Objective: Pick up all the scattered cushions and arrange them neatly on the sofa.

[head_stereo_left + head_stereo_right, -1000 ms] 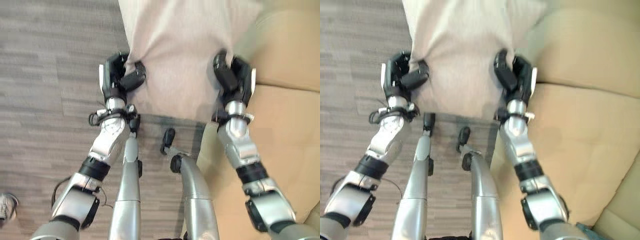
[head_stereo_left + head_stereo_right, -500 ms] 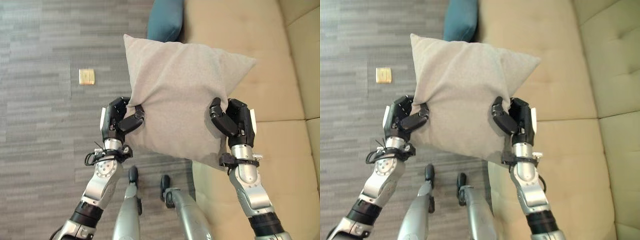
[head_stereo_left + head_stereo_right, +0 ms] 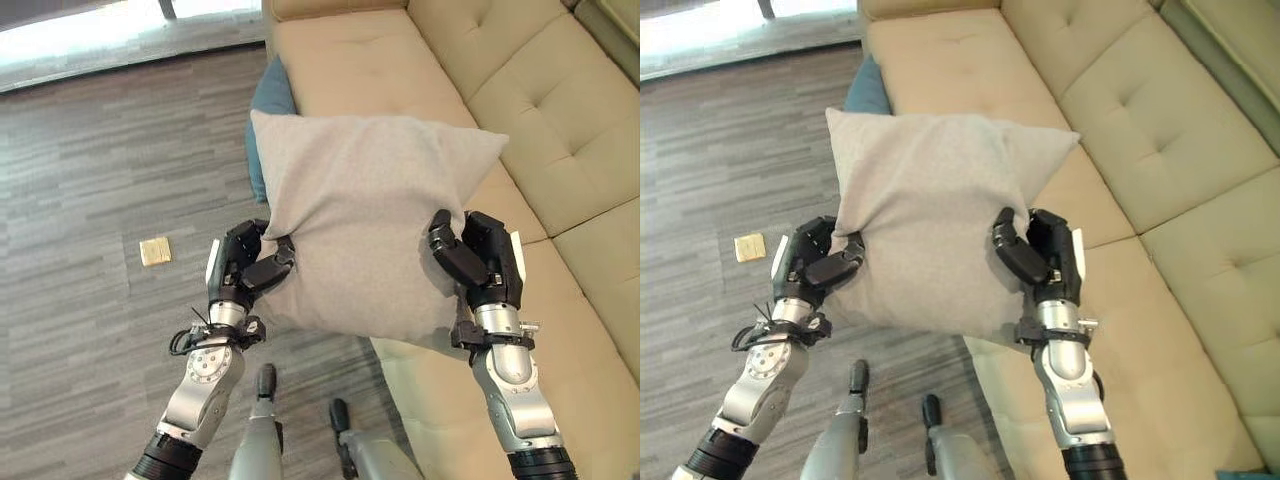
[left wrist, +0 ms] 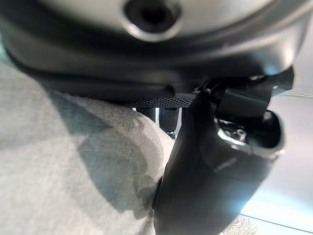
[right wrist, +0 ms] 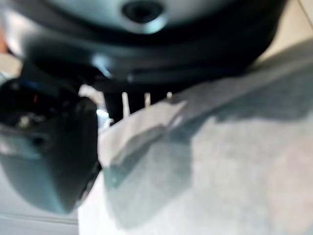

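Note:
A large grey cushion (image 3: pixel 365 215) hangs in the air in front of me, held flat between both hands. My left hand (image 3: pixel 244 268) is shut on its left edge, thumb pinching the cloth (image 4: pixel 73 166). On the right edge my right hand (image 3: pixel 480 262) grips the same cushion (image 5: pixel 220 171). The cushion hovers over the front edge of the beige sofa (image 3: pixel 560 130). A teal cushion (image 3: pixel 262 110) lies against the sofa's front, mostly hidden behind the grey one.
Grey wood-look floor (image 3: pixel 90 200) lies to my left, with a small tan square (image 3: pixel 154 251) on it. The sofa's seat and tufted back run along the right side, and another teal cushion lies on the seat at the near right end.
The camera has tilted up, bringing the sofa and floor ahead into sight. Both hands have kept their grip and lifted the grey cushion higher, out toward the sofa.

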